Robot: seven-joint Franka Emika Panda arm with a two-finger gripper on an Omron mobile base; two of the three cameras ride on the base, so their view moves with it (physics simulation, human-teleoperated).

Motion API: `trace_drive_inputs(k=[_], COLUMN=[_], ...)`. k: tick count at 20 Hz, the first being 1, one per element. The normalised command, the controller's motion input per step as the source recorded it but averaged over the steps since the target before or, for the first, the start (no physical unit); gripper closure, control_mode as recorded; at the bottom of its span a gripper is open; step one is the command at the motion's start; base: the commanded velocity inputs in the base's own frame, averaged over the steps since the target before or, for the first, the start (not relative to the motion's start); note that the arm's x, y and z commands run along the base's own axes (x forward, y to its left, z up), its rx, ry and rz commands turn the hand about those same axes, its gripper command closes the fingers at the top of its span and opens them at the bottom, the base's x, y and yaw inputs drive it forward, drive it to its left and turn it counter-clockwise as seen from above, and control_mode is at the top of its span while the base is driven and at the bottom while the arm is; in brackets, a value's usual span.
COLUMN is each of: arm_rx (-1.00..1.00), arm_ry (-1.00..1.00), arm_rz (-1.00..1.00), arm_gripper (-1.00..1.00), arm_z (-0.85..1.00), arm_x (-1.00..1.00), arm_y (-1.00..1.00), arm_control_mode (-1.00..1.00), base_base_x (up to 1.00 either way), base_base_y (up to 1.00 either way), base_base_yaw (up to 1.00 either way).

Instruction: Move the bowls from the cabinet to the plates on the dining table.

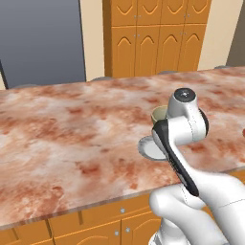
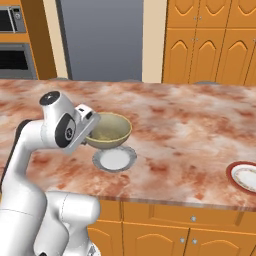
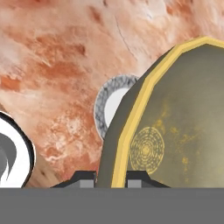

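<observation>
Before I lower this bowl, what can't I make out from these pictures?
- Grey-rimmed plate: left base view, far side behind the arm; hand view, mostly behind the bowl.
- Red-rimmed plate: right base view, cut by the right edge.
- Gap between bowl and plate: unclear.
- Gripper: hand view, fingertips cut off below.

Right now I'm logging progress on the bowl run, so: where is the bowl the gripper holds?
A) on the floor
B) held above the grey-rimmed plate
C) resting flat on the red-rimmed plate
B: the gripper is shut on the bowl rim, with the grey-rimmed plate just below it on the dining table.
</observation>
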Motion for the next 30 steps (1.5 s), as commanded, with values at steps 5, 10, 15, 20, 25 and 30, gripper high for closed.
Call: trace_drive_inputs(k=[5, 10, 15, 20, 25, 30], arm_rx=[-0.01, -0.01, -0.01, -0.01, -0.01, 0.00], arm_ry=[0.01, 0.02, 0.03, 0.04, 0.03, 0.02], arm_rz=[0.00, 0.00, 0.00, 0.00, 0.00, 0.00], arm_gripper=[1.00, 1.00, 1.00, 1.00, 1.00, 1.00], arm_z=[-0.37, -0.33, -0.29, -0.29, -0.29, -0.26], arm_x=[0.34, 0.31, 0.25, 0.24, 0.24, 0.24], arm_y=[0.05, 0.04, 0.01, 0.00, 0.00, 0.00], arm_control_mode=[-1.00, -1.00, -1.00, -1.00, -1.00, -1.00], base_base_x=[0.00, 0.00, 0.00, 0.00, 0.00, 0.00], base_base_y=[0.00, 0.00, 0.00, 0.00, 0.00, 0.00], base_base_yaw=[0.00, 0.00, 0.00, 0.00, 0.00, 0.00])
